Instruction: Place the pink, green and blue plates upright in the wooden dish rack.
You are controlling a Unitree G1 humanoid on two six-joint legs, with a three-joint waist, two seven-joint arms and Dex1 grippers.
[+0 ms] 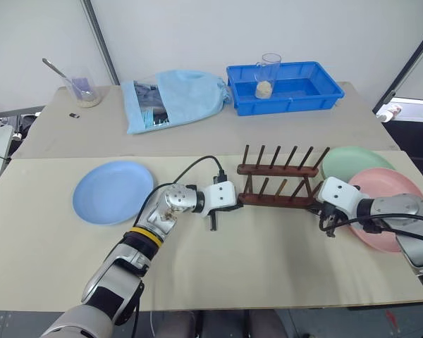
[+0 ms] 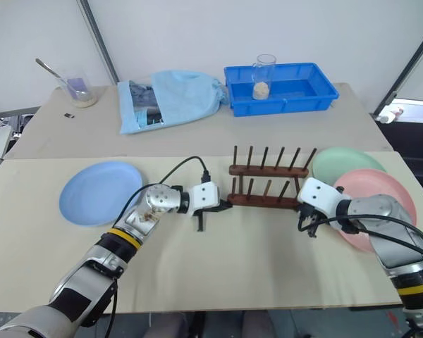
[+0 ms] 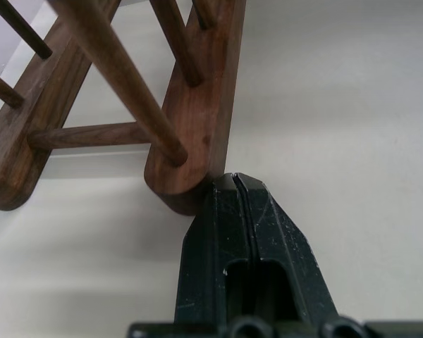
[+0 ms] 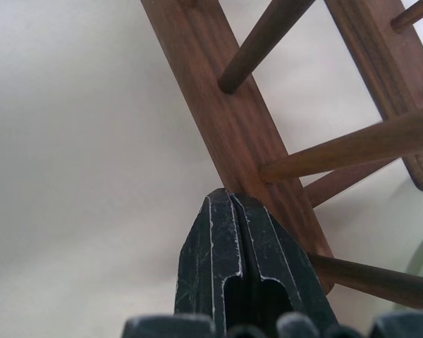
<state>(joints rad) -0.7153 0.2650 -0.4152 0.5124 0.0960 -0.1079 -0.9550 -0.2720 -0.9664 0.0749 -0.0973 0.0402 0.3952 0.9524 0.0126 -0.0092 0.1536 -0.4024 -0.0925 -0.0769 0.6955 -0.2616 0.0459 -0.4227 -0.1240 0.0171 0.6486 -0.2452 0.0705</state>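
**Bracing the rack from both ends, fingers closed**

Sitting mid-table, the wooden dish rack point(image 1: 278, 184) is standing upright on the beige table point(image 1: 268, 260), both peg rows up, no plates in it.

Left gripper point(image 3: 234, 184) is showing its fingers pressed together, nothing between them. Tips are sitting right at the rounded end of the near rail, touching or just about; can't tell for certain from the wrist view. In the head view it's coming in at the rack's left end.

Right gripper point(image 4: 229, 199) is also clenched on nothing, tips lying against the outer side of the near rail close to its right end. Contact is looking likely, not confirmed.

Plates are all lying flat on the table:
- blue plate point(image 1: 113, 191) is resting well to the left of the rack, apart from it
- green plate point(image 1: 352, 161) is lying just right of the rack's far rail
- pink plate point(image 1: 384, 204) is sitting nearer than the green one and overlapping its edge, with the right arm passing over it

Back table is holding a blue tray point(image 1: 290, 87) with a glass point(image 1: 270, 74) in it, a light blue bag point(image 1: 173, 98), and a cup with a spoon point(image 1: 77, 83).
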